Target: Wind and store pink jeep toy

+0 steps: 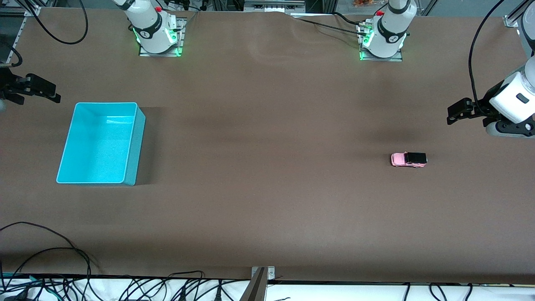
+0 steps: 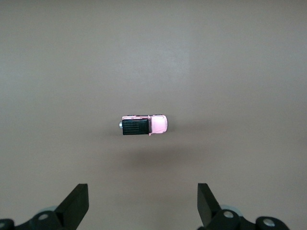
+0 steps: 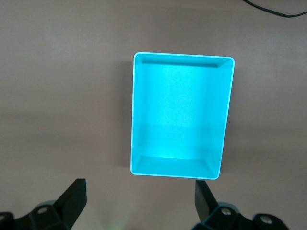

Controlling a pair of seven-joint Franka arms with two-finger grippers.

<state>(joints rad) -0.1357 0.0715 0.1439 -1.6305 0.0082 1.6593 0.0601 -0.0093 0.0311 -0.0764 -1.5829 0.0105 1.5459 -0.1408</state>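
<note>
Two pincers hang wide and empty. Left pincer (image 1: 453,113) is the nearer to the small pale-pink, black-roofed jeep toy (image 1: 408,159), whose long axis runs along the brown desk (image 1: 267,209); right pincer (image 1: 52,94) hovers near the turquoise plastic bin (image 1: 138,138).

The table (image 1: 267,125) is covered in brown matting; black cables (image 1: 46,255) are strewn along its near edge.

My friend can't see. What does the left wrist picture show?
A tiny pink jeep toy with a black roof sits alone on the brown table. The left gripper hangs above it, its two black fingers spread wide apart.
</note>
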